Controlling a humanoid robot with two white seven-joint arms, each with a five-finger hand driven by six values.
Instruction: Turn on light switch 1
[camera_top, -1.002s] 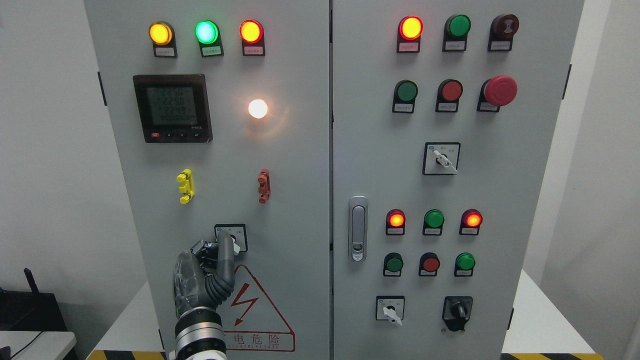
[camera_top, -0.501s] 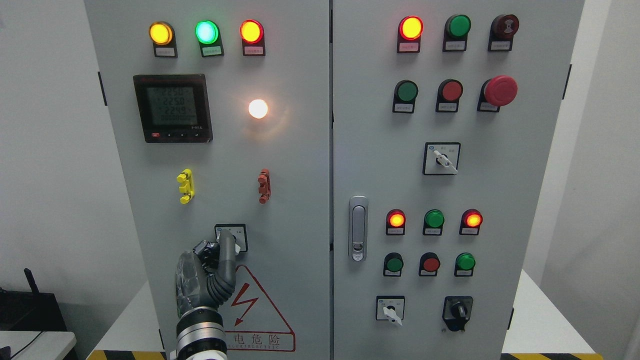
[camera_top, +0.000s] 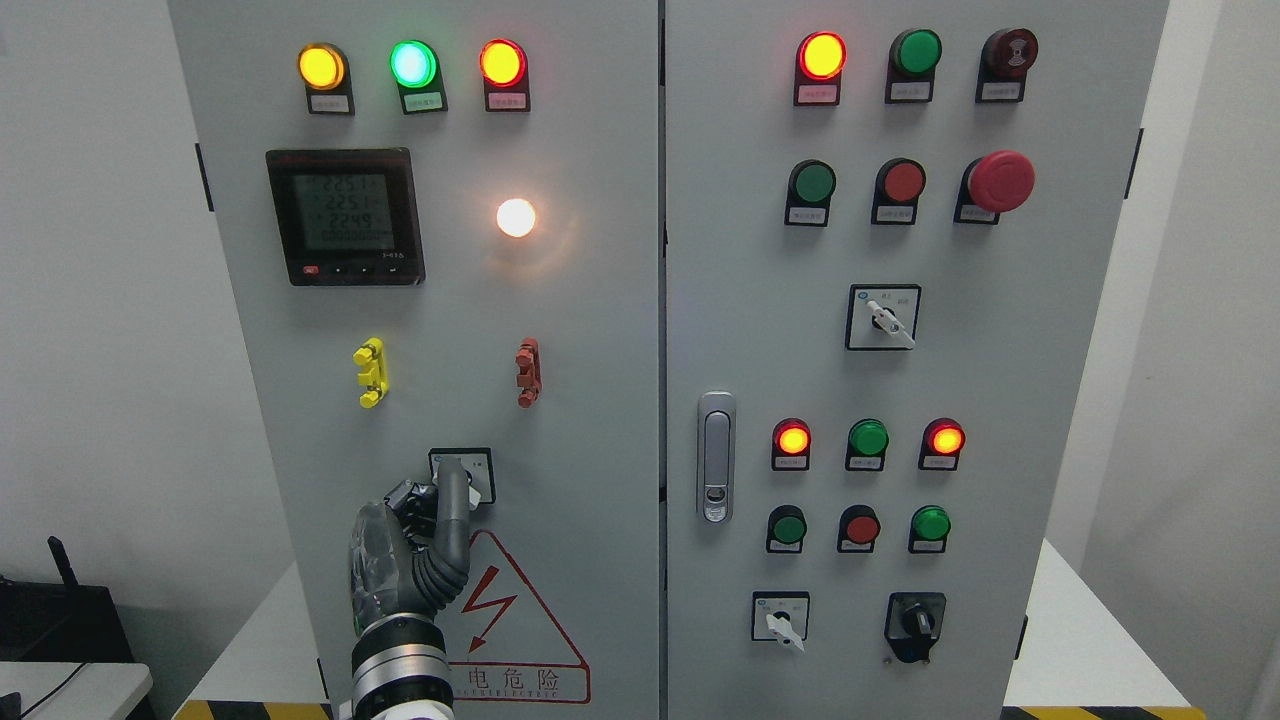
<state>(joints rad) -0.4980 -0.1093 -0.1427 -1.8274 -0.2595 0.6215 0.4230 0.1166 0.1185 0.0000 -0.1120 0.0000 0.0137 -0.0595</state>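
left hand (camera_top: 420, 530) at square switch (camera_top: 463, 474)

Plain white walls (camera_top: 90, 300) flank the scene on both sides, evenly lit and unmarked, with the right-hand wall (camera_top: 1210, 350) falling into soft shadow toward the corner. A white surface (camera_top: 1080, 640) runs along the bottom, edged at the front with yellow-and-black hazard tape (camera_top: 250, 711). At lower left, a dark piece of equipment (camera_top: 60, 620) with a short upright antenna sits beside a pale tabletop (camera_top: 70, 690) crossed by a thin cable.
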